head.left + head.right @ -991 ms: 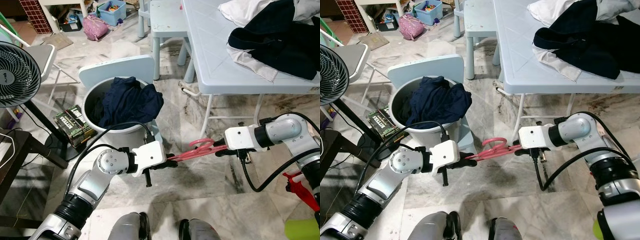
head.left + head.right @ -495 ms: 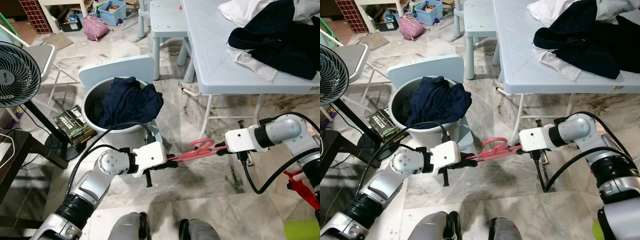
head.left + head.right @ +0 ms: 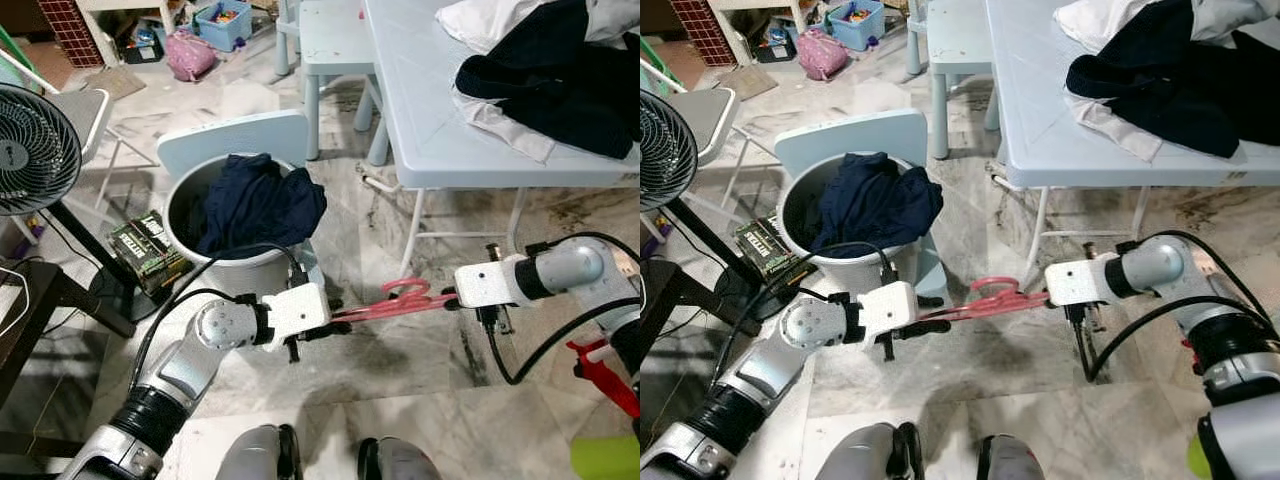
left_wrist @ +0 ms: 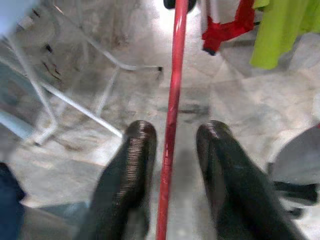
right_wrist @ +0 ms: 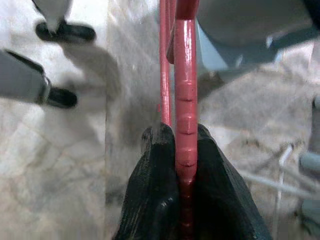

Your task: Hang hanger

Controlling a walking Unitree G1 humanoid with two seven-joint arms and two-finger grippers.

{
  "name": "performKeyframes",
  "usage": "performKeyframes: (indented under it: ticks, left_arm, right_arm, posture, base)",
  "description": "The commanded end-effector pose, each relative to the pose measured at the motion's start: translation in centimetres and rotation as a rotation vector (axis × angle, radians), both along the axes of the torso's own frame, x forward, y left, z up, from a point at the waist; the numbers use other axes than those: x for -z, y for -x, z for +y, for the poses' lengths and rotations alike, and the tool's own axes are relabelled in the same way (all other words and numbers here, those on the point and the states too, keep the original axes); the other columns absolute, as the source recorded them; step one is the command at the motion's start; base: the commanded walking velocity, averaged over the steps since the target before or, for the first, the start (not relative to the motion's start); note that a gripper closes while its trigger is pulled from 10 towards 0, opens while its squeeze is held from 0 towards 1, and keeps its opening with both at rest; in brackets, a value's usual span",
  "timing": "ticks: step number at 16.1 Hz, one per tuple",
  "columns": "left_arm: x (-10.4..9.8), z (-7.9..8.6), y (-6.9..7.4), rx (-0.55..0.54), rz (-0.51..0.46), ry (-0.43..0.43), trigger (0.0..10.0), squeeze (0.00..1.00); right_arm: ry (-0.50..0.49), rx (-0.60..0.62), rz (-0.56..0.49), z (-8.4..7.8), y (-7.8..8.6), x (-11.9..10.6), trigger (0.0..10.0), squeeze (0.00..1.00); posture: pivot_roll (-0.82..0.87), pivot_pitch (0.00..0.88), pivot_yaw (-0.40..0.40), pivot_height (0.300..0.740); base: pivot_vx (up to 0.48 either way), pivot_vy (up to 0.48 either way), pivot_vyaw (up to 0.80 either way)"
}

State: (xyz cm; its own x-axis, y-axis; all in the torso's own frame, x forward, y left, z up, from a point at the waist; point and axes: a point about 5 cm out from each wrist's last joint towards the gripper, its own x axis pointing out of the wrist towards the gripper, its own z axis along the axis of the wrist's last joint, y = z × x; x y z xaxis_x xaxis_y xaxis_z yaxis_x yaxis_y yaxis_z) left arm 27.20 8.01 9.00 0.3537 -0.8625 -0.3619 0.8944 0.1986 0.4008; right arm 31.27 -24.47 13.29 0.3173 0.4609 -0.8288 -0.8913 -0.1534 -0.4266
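The red hanger (image 3: 392, 300) hangs low over the marble floor (image 3: 400, 400), its long axis running across between the two arms, below the edge of the pale blue table (image 3: 440, 150). The right gripper (image 5: 182, 150) is clamped on one end. At the other end the left gripper (image 4: 172, 145) has its fingers parted, the hanger's bar between them and apparently untouched.

Hanger (image 3: 400, 300): red-pink. Basket (image 3: 235, 262) grey, clothing (image 3: 258, 203) navy. Table (image 3: 430, 110) pale blue. Floor (image 3: 400, 370) grey-veined marble.
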Motion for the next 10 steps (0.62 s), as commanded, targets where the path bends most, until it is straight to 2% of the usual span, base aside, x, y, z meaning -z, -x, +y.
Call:
performKeyframes:
  ticks: [1,3,6,9,10]
  left_arm:
    - [-1.2,-0.1,-0.6,0.004,-0.104,-0.008,10.0,1.0]
    - [-1.9,0.0,-1.2,-0.021,-0.179,-0.006,10.0,1.0]
    - [-1.9,0.4,-1.2,-0.065,-0.19,0.016,10.0,1.0]
    - [-2.3,2.0,-1.4,-0.28,-0.21,0.127,10.0,1.0]
    - [-2.3,3.1,-1.2,-0.452,-0.212,0.219,10.0,1.0]
  right_arm:
    - [0.049,0.026,-0.021,-0.6,-0.3,0.0,0.0,0.0]
    - [0.091,0.056,-0.035,-1.3,-0.4,0.4,0.0,0.0]
    - [0.091,0.12,-0.066,-1.9,-0.6,0.6,0.0,0.0]
    - [-0.003,0.281,-0.129,-3.0,-0.4,1.4,0.0,0.0]
    - [-0.122,0.429,-0.149,-3.7,0.5,2.8,0.0,0.0]
  posture:
    - [-0.03,0.109,0.029,0.74]
    - [-0.03,0.104,0.024,0.74]
    - [-0.04,0.101,0.02,0.74]
    - [-0.04,0.094,0.017,0.74]
    - [-0.03,0.093,0.013,0.74]
  base:
    - [0.0,0.0,0.0]
    - [0.0,0.0,0.0]
    - [0.0,0.0,0.0]
    - [0.0,0.0,0.0]
    - [0.0,0.0,0.0]
